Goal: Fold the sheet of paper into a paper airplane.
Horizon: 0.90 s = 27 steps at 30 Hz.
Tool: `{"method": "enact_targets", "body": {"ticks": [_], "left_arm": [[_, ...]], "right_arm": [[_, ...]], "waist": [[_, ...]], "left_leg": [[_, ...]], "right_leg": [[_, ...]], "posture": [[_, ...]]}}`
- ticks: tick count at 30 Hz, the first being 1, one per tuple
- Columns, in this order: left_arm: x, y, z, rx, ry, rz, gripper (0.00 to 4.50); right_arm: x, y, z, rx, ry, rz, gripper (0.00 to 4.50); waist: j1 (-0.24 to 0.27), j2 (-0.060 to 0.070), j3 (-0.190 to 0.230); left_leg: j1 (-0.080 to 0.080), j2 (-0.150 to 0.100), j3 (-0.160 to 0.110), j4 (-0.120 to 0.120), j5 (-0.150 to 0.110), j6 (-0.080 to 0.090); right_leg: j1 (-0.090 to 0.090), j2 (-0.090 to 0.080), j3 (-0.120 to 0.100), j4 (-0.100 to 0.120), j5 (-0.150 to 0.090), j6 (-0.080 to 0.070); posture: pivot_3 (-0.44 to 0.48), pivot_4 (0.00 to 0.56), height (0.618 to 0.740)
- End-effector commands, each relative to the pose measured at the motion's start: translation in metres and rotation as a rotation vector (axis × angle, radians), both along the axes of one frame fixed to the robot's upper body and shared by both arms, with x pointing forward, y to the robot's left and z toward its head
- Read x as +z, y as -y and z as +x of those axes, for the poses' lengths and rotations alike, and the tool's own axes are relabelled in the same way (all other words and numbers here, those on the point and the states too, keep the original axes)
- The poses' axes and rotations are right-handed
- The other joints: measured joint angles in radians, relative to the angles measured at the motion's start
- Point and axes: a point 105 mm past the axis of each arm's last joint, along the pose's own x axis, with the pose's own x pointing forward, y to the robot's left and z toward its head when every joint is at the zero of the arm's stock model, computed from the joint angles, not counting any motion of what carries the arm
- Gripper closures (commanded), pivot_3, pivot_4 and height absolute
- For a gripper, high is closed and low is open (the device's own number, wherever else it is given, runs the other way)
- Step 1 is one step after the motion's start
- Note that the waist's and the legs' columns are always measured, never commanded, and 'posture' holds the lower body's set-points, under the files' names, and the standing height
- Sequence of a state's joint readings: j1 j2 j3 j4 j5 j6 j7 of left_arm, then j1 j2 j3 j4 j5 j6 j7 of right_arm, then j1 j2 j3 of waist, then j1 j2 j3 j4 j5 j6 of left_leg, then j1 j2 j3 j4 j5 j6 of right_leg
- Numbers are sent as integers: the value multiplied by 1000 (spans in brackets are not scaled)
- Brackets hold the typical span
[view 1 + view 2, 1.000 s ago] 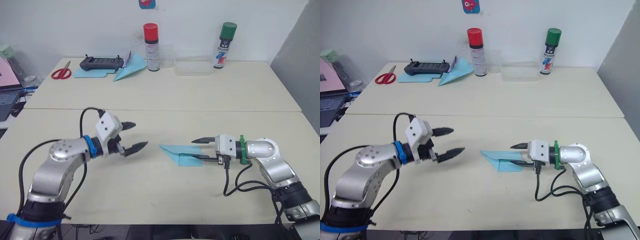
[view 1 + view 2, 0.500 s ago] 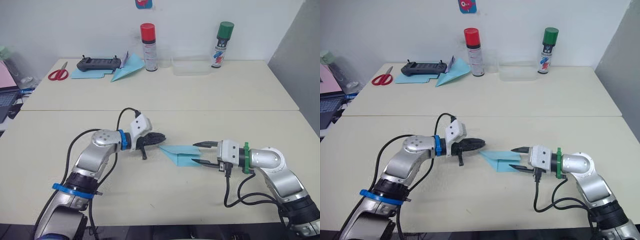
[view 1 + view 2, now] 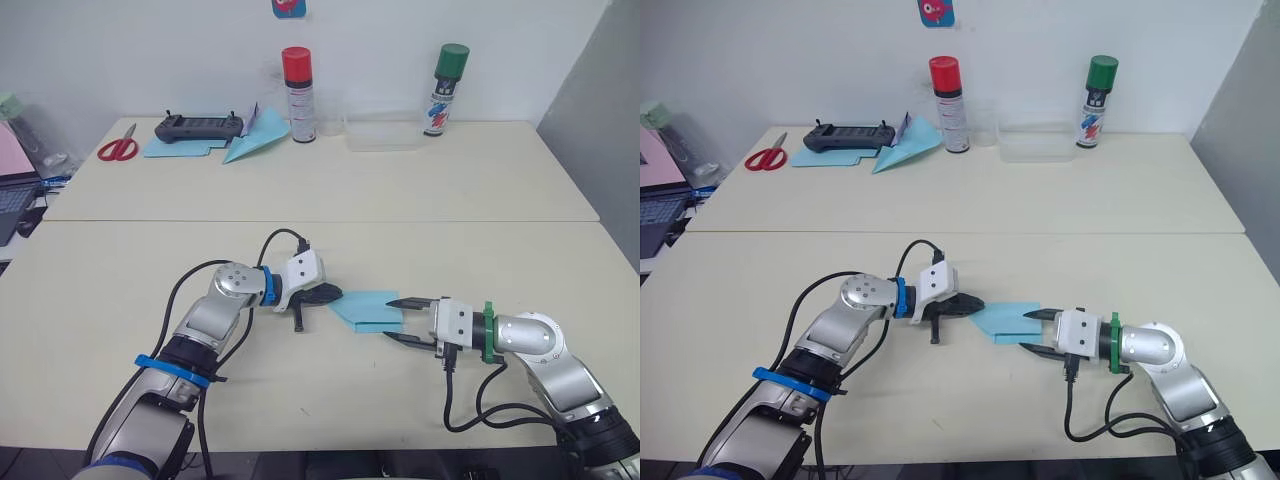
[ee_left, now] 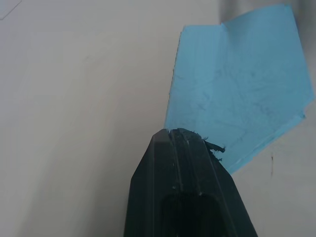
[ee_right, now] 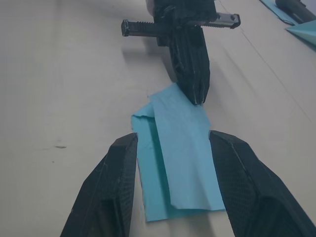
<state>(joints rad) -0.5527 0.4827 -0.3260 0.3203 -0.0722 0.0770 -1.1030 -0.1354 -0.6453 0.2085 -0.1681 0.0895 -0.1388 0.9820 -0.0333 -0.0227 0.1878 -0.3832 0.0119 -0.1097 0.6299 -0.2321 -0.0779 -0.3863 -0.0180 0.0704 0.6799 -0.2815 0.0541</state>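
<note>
Folded sheet of paper (image 3: pixel 367 310), near the worktop's front edge, mid-width.
Left gripper (image 3: pixel 325 295) pinched closed on its corner; right gripper (image 3: pixel 401 320) partly open, straddling the opposite end (nothing held). Advisably keep the corner pinned while creasing.

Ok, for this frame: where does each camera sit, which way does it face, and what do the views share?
Left eye view: head camera, looking forward and down over the table; both arms show, the left gripper shut on the sheet of paper, the right gripper open.
Right eye view: the stereo twin, same scene.
Left wrist view: along the closed fingers onto the sheet's corner.
Right wrist view: between its spread fingers, at the sheet and the left gripper beyond.
Shared: all four show the sheet.
</note>
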Motion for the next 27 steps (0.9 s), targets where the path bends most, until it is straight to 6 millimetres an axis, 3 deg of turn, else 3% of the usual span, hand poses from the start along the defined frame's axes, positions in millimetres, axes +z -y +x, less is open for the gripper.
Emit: {"method": "enact_targets", "body": {"ticks": [1, 10, 21, 24, 27], "left_arm": [[-19, -1, -8, -17, -56, 40, 4443], [-19, 6, -6, -16, -57, 16, 4443], [-19, 9, -4, -18, -61, 17, 4443], [-18, 10, -2, -17, -58, 18, 4500], [-18, 10, -1, -17, -56, 18, 4500]], "right_arm": [[7, -2, 0, 31, 78, -25, 2120], [-13, -16, 22, 75, 169, -99, 2120], [-3, -40, 36, 139, 179, -13, 2120], [4, -40, 40, 137, 147, 22, 2720], [9, -39, 41, 132, 125, 47, 3708]], "waist": [[0, 0, 0], [0, 0, -1], [3, 1, -1], [3, 1, -1], [3, 1, -1]], "left_leg": [[0, 0, 0, 0, 0, 0], [2, 0, 0, 0, 0, 0], [2, -1, -1, 0, 0, 0], [2, -1, -1, 1, 0, 0], [3, -1, -1, 1, 0, 0]], "right_leg": [[0, 0, 0, 0, 0, 0], [1, 0, 0, 0, 0, 0], [2, -1, 0, 0, 0, 0], [3, -1, 0, 0, 0, 0], [3, -1, 0, 0, 0, 0]], "posture": [[0, 150, 740], [0, 150, 740], [0, 150, 740], [0, 150, 740], [0, 150, 740]]}}
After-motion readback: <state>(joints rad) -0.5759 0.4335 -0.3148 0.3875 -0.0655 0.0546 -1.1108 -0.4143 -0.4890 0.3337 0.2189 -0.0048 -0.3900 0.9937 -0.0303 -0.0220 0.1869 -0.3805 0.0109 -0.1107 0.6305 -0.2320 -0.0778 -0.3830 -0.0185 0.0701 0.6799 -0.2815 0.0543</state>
